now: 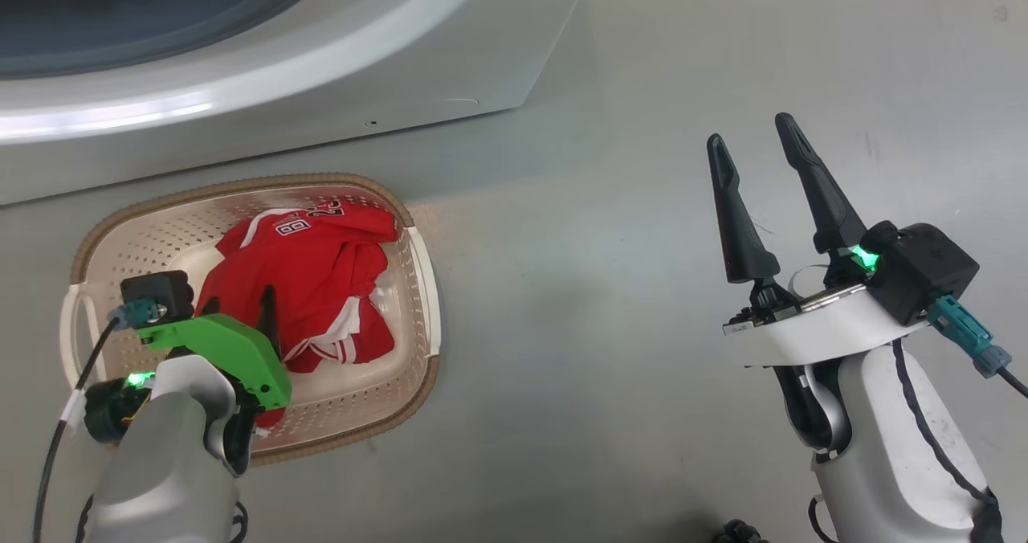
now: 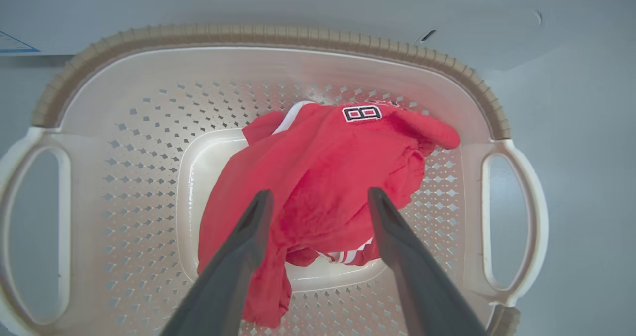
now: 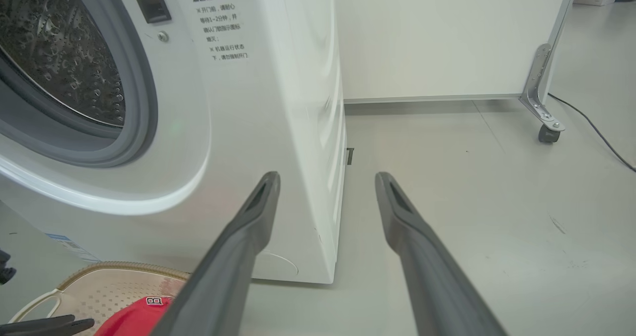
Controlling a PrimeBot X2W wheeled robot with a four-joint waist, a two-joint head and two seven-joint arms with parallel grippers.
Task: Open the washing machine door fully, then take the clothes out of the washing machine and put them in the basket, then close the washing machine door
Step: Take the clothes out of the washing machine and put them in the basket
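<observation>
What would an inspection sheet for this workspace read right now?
Surface: grey floor, faint scuffs.
Job's things: clothes heaped in basket; washing machine porthole uncovered, drum visible.
Clutter: nothing seen.
Pincers: left pincer open over the clothes; right pincer open, holding nothing.
Cables: black lead at the left wrist; cord lying on the floor.
Surroundings: white panel on a castor.

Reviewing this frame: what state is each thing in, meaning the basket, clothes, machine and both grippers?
basket: upright on the floor, holding the clothes.
clothes: heaped in the basket.
washing machine: porthole uncovered; the visible part of the drum is empty.
left gripper: open, over the clothes, not gripping.
right gripper: open, empty, above the floor.
</observation>
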